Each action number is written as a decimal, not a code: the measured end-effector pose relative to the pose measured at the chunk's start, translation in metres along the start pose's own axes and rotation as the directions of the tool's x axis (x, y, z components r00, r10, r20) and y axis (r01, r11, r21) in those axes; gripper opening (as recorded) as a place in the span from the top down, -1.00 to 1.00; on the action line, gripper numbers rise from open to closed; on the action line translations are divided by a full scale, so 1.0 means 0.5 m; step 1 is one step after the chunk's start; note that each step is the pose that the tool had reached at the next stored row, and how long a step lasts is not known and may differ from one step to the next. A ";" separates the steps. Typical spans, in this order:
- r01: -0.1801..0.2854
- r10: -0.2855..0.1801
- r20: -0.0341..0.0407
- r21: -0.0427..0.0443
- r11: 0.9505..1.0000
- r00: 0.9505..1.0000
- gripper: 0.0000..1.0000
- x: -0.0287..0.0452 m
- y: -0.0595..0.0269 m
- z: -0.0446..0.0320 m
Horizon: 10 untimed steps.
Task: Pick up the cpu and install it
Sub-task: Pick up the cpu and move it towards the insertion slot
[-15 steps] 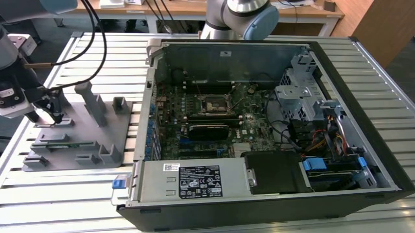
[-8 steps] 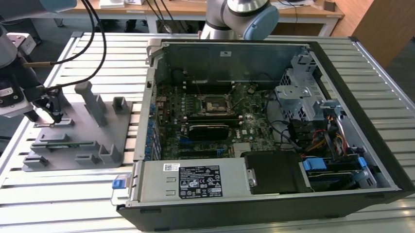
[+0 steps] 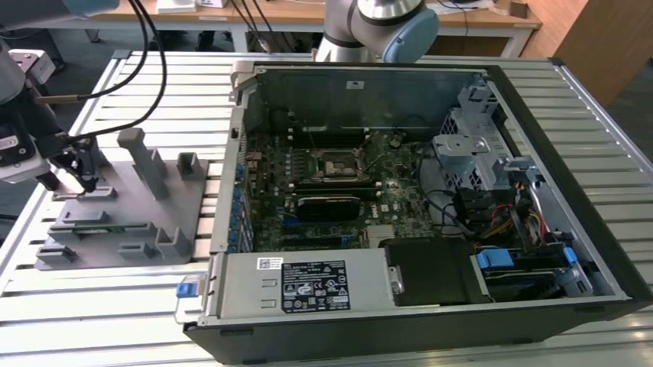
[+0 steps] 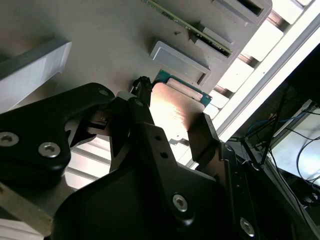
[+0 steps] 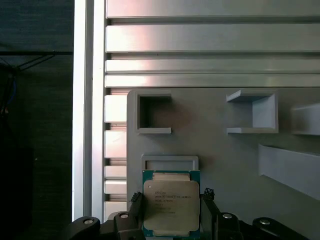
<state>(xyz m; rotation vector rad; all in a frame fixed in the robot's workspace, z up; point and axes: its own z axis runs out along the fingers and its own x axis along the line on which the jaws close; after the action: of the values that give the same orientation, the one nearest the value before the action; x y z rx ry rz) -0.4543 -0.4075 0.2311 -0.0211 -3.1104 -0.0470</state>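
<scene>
The gripper (image 3: pixel 76 174) hangs low over the grey fixture plate (image 5: pixel 225 165), at the plate's outer corner, the one farthest from the open computer case (image 3: pixel 357 76). Its two black fingers (image 5: pixel 136 201) are about half open and press against two opposite side edges of the cpu (image 5: pixel 171 207), one finger on each side, so the tool has hold of the chip and nothing else.

The cpu lies flat, silvery metal lid facing up, with a thin green rim showing round the lid. It is slightly longer than it is wide. Its long axis runs straight away from the gripper body toward a small raised grey frame (image 5: pixel 170 161) on the plate, and its far short edge sits just against that frame. The fingers span the short axis, so the grip is across the chip's width. Its edges run square to the plate's edges, not skewed. Whether the chip rests on the plate or is raised a little off it cannot be told.

Beyond the plate's edge the slatted aluminium table (image 5: pixel 200 45) shows. In the exterior view the case stands just beside the plate, and the black square socket (image 3: pixel 337 164) on its motherboard is well apart from the plate.
</scene>
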 end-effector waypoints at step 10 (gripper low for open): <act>0.000 0.000 0.001 0.000 1.000 1.000 -0.08 0.001 0.000 -0.008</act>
<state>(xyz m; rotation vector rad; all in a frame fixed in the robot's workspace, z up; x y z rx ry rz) -0.4544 -0.4075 0.2353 -0.0211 -3.1116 -0.0471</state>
